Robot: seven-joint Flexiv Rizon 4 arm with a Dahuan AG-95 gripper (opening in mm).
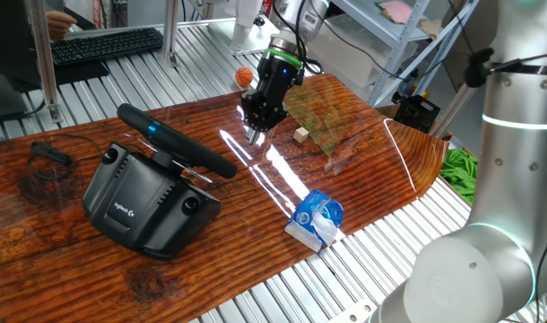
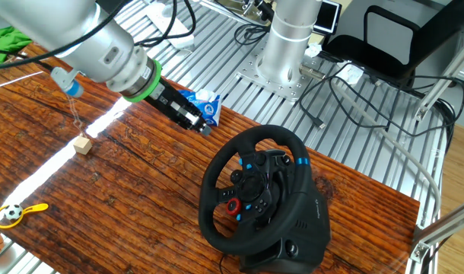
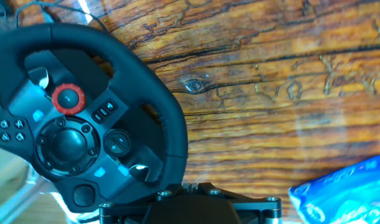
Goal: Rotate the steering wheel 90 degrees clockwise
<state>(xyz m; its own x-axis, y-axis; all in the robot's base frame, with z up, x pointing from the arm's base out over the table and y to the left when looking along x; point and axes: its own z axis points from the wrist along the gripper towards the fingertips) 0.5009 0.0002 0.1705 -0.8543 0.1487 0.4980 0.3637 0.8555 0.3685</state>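
The steering wheel (image 2: 217, 179) is black with a thick rim, a red dial and small blue lights. It stands on a bulky black Logitech base (image 1: 139, 205) on the wooden table. It also shows in one fixed view (image 1: 179, 144) and in the hand view (image 3: 168, 127). My gripper (image 1: 255, 135) hangs just above the table to one side of the wheel, apart from it. Its fingers look closed together and hold nothing. It also shows in the other fixed view (image 2: 204, 129) and in the hand view (image 3: 189, 185).
A blue-and-white packet (image 1: 316, 219) lies near the table's edge and shows in the hand view (image 3: 342, 193). A small wooden cube (image 1: 299, 135) lies by a clear sheet (image 1: 332, 112). A black keyboard (image 1: 108, 43) sits beyond the table. A toy ball (image 2: 14, 213) lies at the table's far edge.
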